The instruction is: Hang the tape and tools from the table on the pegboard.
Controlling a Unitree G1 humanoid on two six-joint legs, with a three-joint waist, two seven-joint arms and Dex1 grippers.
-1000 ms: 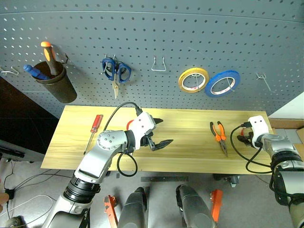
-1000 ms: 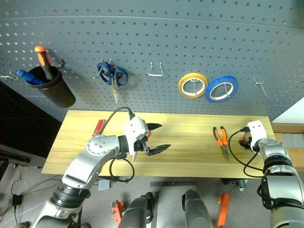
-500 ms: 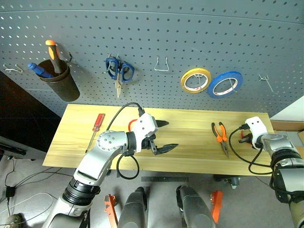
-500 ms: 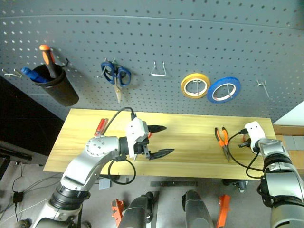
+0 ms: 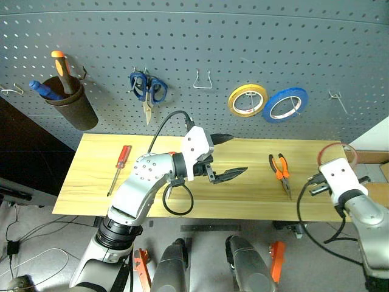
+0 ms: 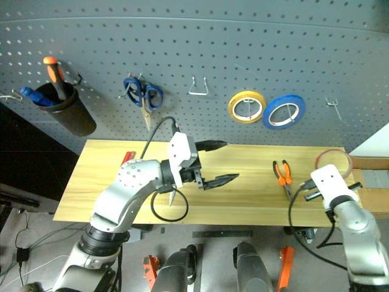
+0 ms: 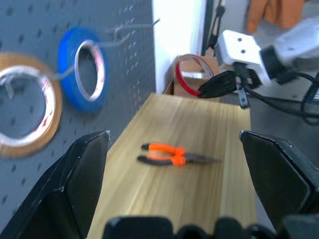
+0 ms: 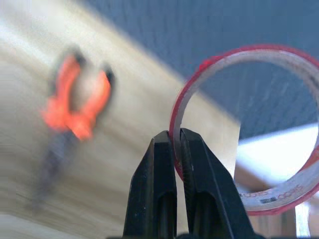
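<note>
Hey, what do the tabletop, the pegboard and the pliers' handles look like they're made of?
The table looks like light wood, matte, with visible grain lines. The pegboard seems painted metal or board, smooth grey-blue with a regular hole grid; which one is unclear. The pliers have orange-and-black grips, probably rubber or plastic, over dull metal jaws.
</note>
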